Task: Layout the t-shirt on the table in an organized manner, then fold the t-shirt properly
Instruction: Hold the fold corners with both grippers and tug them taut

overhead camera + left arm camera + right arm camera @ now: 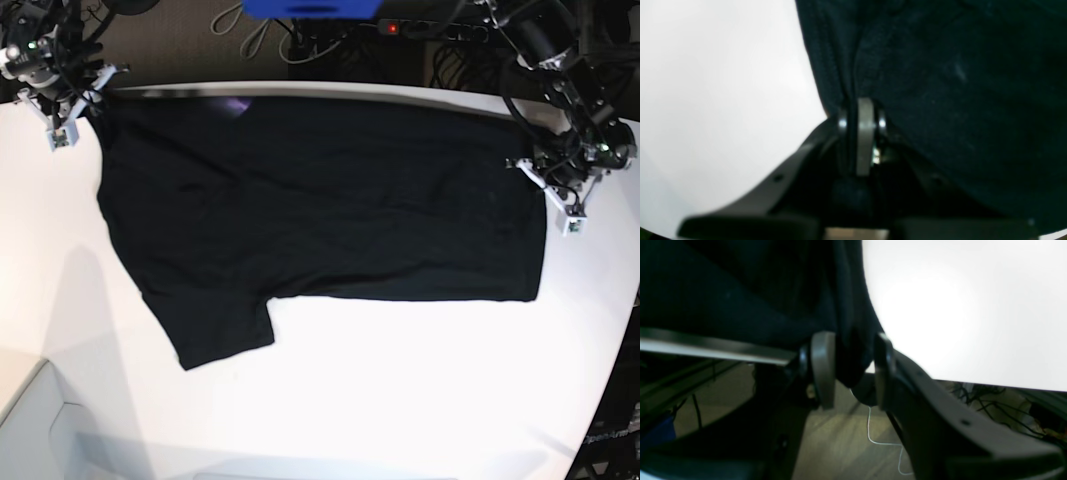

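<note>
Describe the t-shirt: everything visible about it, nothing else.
The t-shirt is plain black soft cloth, spread mostly flat on the white table with its far edge along the table's far rim. One short sleeve juts toward the near side. A faint purple patch shows near the far edge. No print is visible otherwise. The left gripper is shut on one hem edge; the right gripper pinches a bunched corner at the table's edge.
</note>
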Robot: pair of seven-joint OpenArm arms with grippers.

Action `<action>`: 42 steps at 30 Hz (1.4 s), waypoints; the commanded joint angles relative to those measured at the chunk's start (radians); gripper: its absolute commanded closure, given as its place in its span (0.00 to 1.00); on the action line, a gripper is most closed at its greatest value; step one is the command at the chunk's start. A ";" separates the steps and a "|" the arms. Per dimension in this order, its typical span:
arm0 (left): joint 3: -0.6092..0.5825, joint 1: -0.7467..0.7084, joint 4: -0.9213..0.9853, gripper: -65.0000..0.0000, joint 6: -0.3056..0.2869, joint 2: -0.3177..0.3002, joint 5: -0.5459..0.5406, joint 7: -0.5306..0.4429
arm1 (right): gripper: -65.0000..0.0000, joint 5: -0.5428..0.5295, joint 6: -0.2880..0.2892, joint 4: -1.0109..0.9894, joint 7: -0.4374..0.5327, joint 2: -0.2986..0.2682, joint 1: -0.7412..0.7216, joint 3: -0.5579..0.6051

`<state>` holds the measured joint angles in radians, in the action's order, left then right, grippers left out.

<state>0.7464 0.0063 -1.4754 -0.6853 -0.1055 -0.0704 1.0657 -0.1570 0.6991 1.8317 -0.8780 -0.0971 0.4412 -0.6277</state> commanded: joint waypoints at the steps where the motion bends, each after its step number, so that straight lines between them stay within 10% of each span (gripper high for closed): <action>1: 0.005 0.008 -0.020 0.95 -0.003 -0.018 0.001 0.001 | 0.69 -0.006 -0.001 0.018 0.013 -0.011 0.000 -0.005; 14: 0.003 -0.030 -0.136 0.69 -0.001 -0.012 0.001 -0.008 | 0.69 -0.006 -0.001 0.018 0.013 -0.010 0.000 -0.005; 42: 0.000 -0.064 -0.080 0.84 -0.007 -0.010 -0.007 -0.008 | 0.69 -0.006 -0.001 0.018 0.012 -0.010 0.001 -0.005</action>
<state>0.7448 -0.0669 -1.5356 -0.6857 -0.1024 -0.0719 1.0649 -0.1570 0.6991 1.8317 -0.8780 -0.0967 0.4412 -0.6273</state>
